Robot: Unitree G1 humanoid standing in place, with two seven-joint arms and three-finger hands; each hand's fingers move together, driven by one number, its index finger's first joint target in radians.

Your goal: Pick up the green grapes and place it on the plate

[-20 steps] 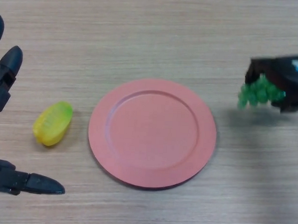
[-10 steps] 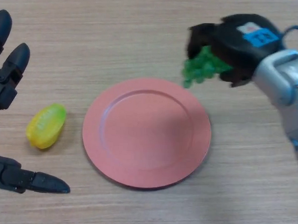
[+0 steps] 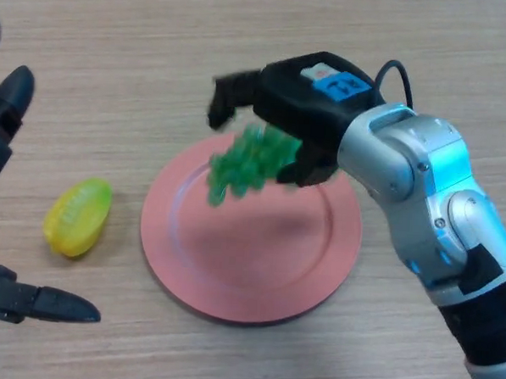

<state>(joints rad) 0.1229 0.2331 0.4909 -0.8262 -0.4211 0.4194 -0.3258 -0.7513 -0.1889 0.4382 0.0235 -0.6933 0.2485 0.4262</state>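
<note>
The right hand (image 3: 303,116) hangs over the far side of the pink plate (image 3: 257,279) with its fingers opening round the green grapes (image 3: 246,165), the bunch dangling below the palm and above the plate's far-left part, not touching it as far as I can tell. To finish well, it should sink lower over the plate's middle before the fingers loosen further (a drop from height could roll the bunch off the rim). The left hand (image 3: 6,126) rests idle at the view's left edge, fingers straight and spread. A yellow-green fruit (image 3: 76,216) lies just left of the plate, clear of the path, and nothing blocks the descent
</note>
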